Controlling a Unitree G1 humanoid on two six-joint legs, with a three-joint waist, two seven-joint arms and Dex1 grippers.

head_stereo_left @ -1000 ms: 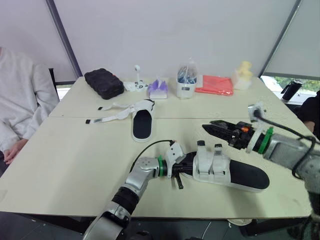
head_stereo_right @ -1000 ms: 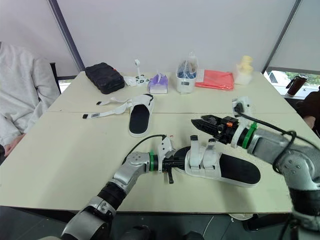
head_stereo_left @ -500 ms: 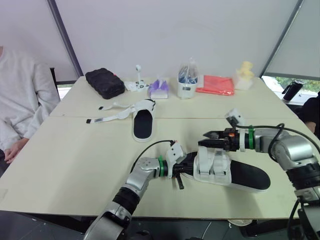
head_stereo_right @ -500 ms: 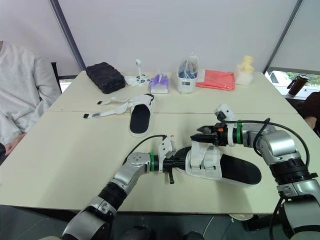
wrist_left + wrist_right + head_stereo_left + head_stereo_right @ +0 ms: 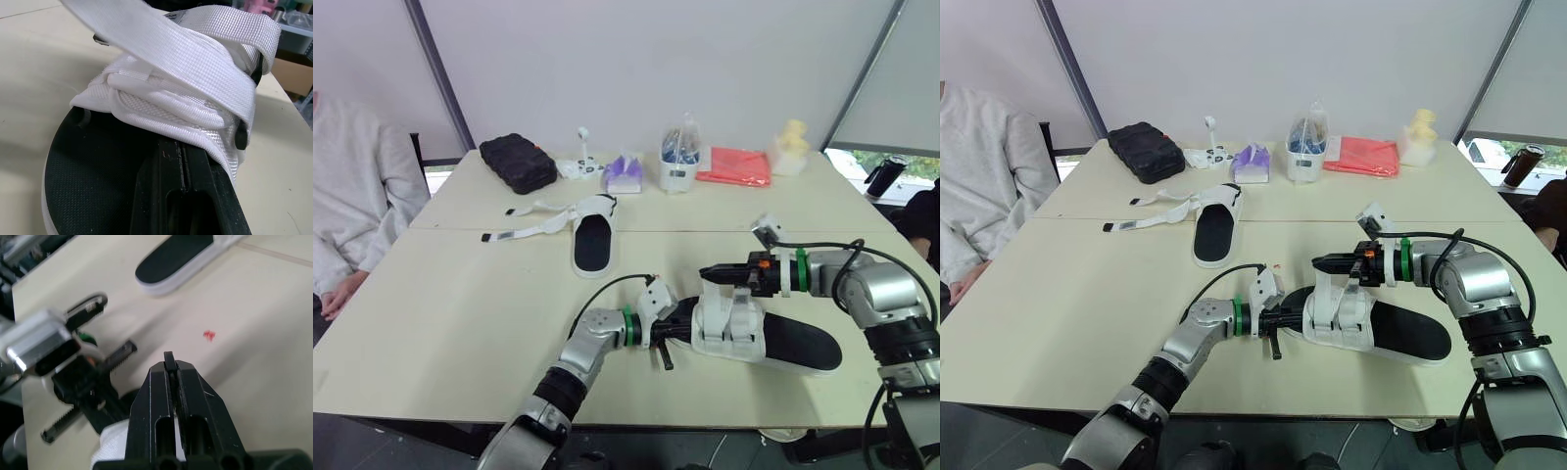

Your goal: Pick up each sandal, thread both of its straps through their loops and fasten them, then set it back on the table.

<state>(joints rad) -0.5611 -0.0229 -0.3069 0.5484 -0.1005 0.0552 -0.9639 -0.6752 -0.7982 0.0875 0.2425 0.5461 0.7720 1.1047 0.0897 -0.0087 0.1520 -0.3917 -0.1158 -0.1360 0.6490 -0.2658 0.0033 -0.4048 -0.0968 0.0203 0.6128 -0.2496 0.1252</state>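
About half the job looks done. The near sandal (image 5: 764,338) lies flat on the table (image 5: 460,313) between the two arms, and its two straps (image 5: 195,63) cross over the white upper in wrapped layers, so they seem threaded through their loops; their ends stand up a little above the upper, and I would not call them pressed down for certain. The left gripper (image 5: 680,327) lies along this sandal's black sole at the toe end, fingers pressed together, tips at the edge of the upper (whether they pinch any fabric there is hidden). The right gripper (image 5: 713,271) hangs just over the raised strap ends, its fingers closed on the end of the strap nearer the toe. What is left for this sandal, at a guess, is flattening those ends and letting go. The far sandal (image 5: 592,240) sits well apart, farther back on the table, its straps (image 5: 533,223) trailing loose across the tabletop toward the robot's left, unthreaded. That one needs the whole routine: lift, thread both, fasten, set down.
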